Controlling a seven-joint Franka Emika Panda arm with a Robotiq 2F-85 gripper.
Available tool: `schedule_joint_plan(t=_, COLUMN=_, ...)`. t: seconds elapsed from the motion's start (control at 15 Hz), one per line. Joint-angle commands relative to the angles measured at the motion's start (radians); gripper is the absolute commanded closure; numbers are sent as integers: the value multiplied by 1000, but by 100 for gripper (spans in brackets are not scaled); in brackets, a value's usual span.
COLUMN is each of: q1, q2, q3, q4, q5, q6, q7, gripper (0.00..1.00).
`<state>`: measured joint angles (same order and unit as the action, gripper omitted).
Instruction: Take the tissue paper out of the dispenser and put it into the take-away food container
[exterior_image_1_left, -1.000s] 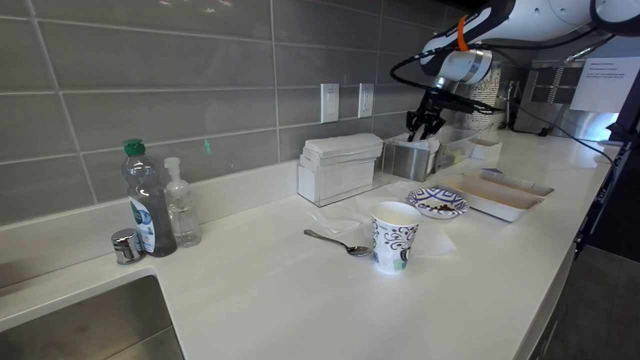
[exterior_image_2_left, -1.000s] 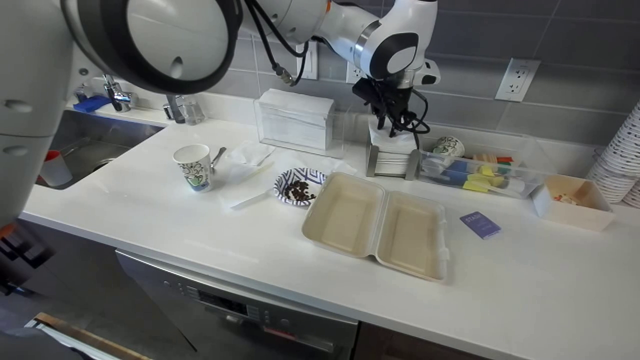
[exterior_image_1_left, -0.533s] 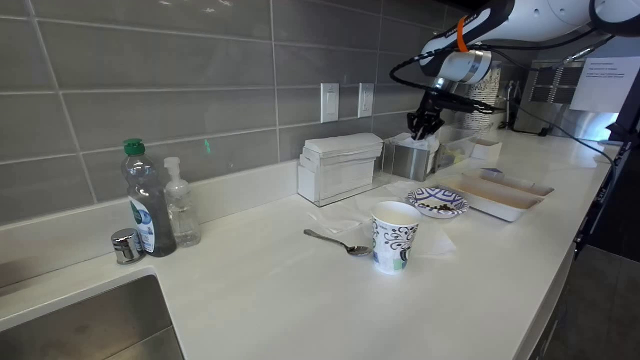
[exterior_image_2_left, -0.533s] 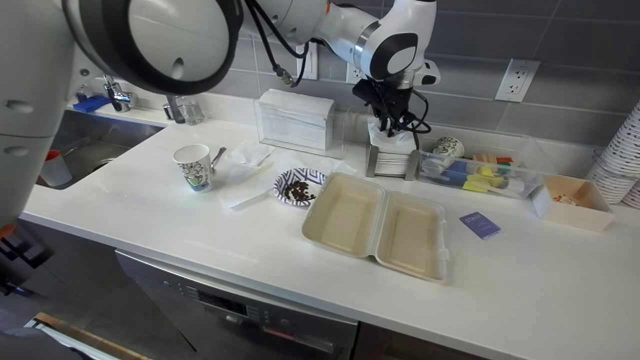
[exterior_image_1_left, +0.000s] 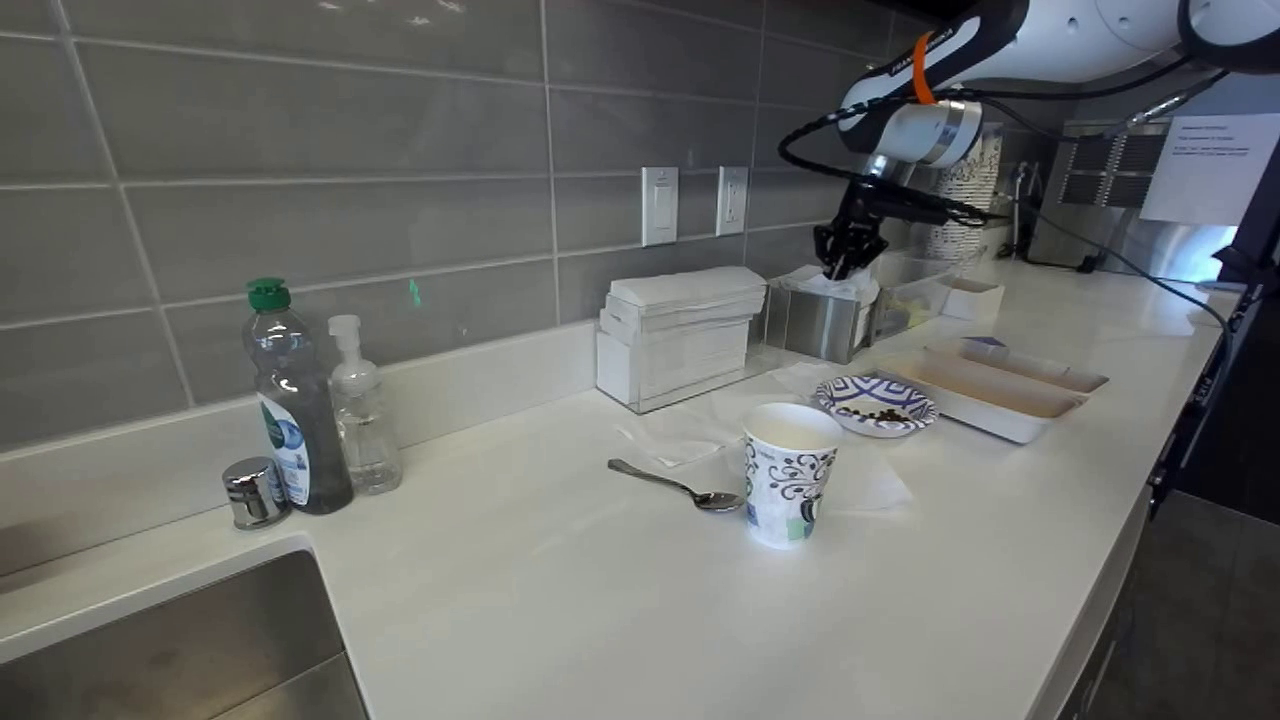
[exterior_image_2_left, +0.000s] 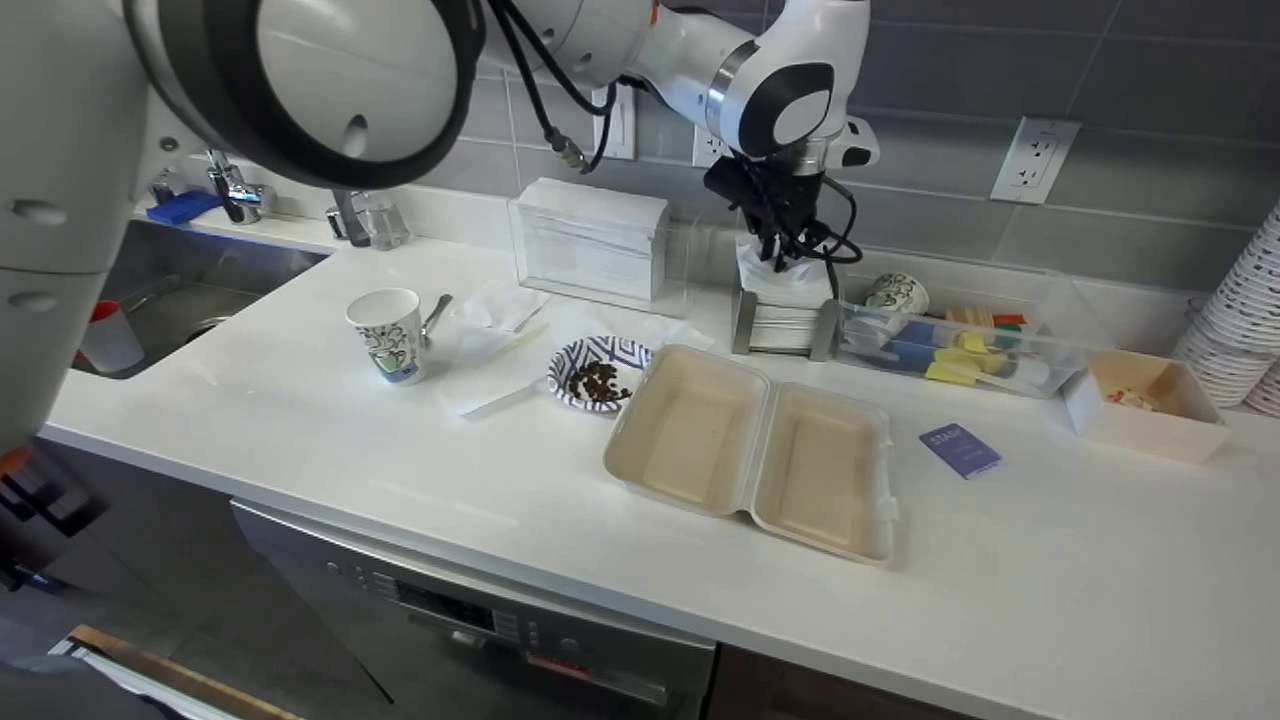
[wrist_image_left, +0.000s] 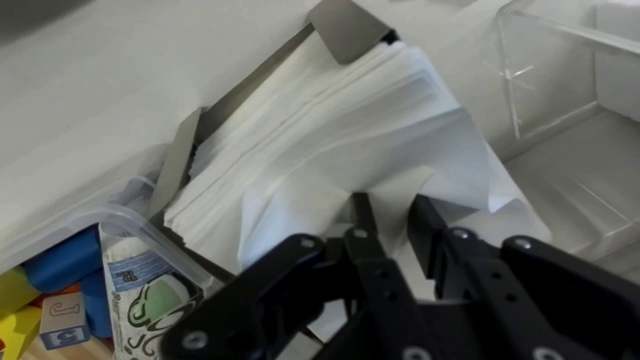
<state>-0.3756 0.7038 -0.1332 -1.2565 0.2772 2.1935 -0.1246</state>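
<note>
End effector (wrist_image_left: 391, 202) partly hides pinched tissue (wrist_image_left: 350, 162).

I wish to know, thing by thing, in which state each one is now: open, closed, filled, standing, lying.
Tissue, creased, pinched, not yet out
Claw, closing on the tissue
Dispenser, well stocked
Container, open, both halves empty
Cup, standing, bottom inside not visible
Plate, holding dark bits
Spoon, lying
Bottle, standing, green cap on
Pump bottle, standing
Bin, open, partly filled
Packet, lying flat
Pale box, open, small bits inside
</note>
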Motion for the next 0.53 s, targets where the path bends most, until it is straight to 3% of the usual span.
schedule_joint_plan(t=0.0, q1=8, q2=6, q3=-7, q4=13, q5=-15, q6=-15, q7=9, gripper=90)
schedule_joint_plan(t=0.07, q1=9, q2=5, q3=-8, q4=14, q5=-16, q6=-14, q7=9, gripper=86)
schedule_joint_plan(t=0.33, q1=13, q2=-3, q3=-11, q4=10, q5=-26, q6=-17, q7=10, gripper=87)
schedule_joint_plan(t=0.47, q1=14, q2=-9, q3=-13, q4=6, q5=-32, q6=-16, q7=11, gripper=94)
